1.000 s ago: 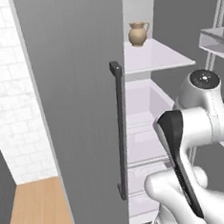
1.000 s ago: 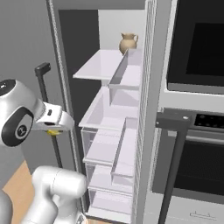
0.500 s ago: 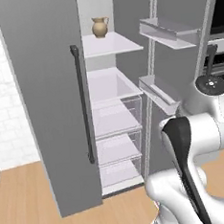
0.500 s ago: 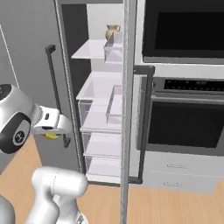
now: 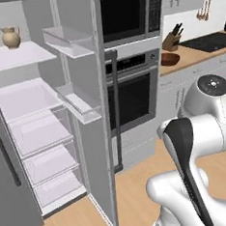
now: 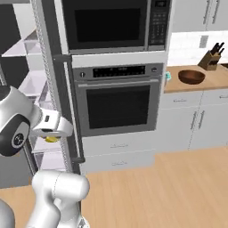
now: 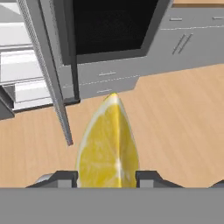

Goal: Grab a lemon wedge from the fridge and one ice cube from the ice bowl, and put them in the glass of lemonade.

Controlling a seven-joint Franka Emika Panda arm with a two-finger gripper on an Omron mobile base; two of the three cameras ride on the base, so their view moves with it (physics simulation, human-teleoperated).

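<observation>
My gripper [image 7: 107,177] is shut on the lemon wedge [image 7: 109,146], a yellow slice that stands point up between the two finger tips. From the right base view the gripper [image 6: 53,137] hangs under the white hand, low on the left, with the lemon wedge [image 6: 51,139] showing as a yellow speck. The grey fridge [image 5: 91,150] stands open at the left, its white shelves bare apart from a small jug [image 5: 10,36]. A dark brown ice bowl [image 6: 191,76] sits on the wooden counter to the right, far from the gripper. The glass of lemonade is mostly hidden behind the oven tower, with a small teal sliver showing left of the bowl.
A black wall oven [image 6: 116,104] with a microwave [image 6: 111,20] above stands right of the fridge door edge [image 6: 51,75]. A knife block [image 6: 209,60] is behind the bowl. Grey drawers [image 6: 196,120] run under the counter. Wooden floor [image 6: 169,187] lies open ahead.
The whole picture has swung to the right as the base turns: the fridge slid to the left edge, and the oven, counter and bowl came into view. The lemon wedge stays in the gripper.
</observation>
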